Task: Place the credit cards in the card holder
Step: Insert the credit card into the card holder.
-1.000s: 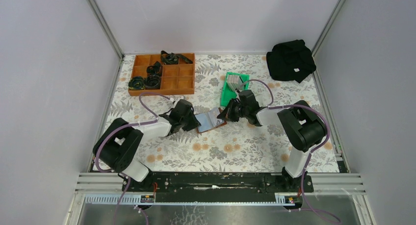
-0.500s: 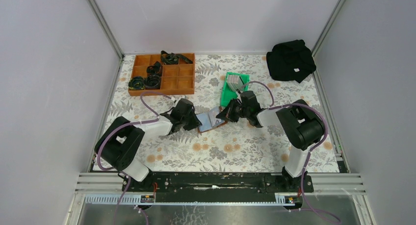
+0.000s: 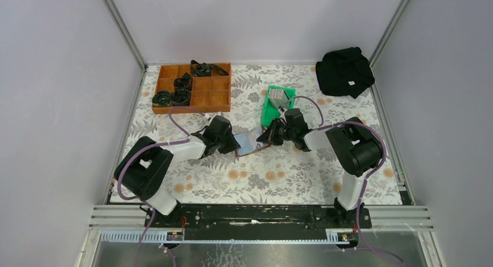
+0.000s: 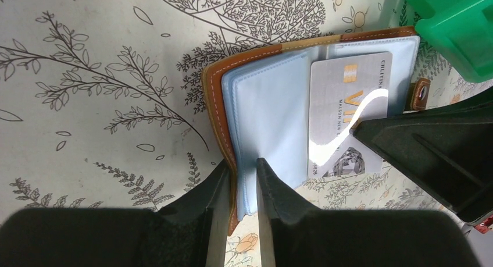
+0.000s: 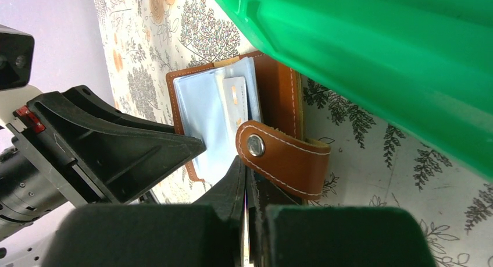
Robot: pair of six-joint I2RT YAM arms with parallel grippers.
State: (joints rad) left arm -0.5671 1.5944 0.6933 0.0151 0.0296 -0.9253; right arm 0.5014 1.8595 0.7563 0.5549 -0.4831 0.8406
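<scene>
The brown leather card holder (image 3: pixel 249 142) lies open on the floral table between both arms. My left gripper (image 4: pixel 241 169) is shut on its left cover and the pale blue sleeves (image 4: pixel 267 104). A silver credit card (image 4: pixel 344 98) sits partly inside a sleeve on the right half. My right gripper (image 5: pixel 245 162) is shut on that card's outer edge, just beside the snap tab (image 5: pixel 282 153). In the top view the left gripper (image 3: pixel 231 140) and the right gripper (image 3: pixel 265 136) face each other across the holder. More grey credit cards (image 3: pixel 280 95) stand in the green bin (image 3: pixel 271 111).
The green bin (image 5: pixel 378 46) looms close above the right wrist. A wooden compartment tray (image 3: pixel 192 88) with black items sits at the back left. A black cloth bag (image 3: pixel 344 72) lies at the back right. Walls close in the table's sides.
The left arm's elbow has crept slightly to the right and the holder looks a little narrower. Both grips are unchanged.
</scene>
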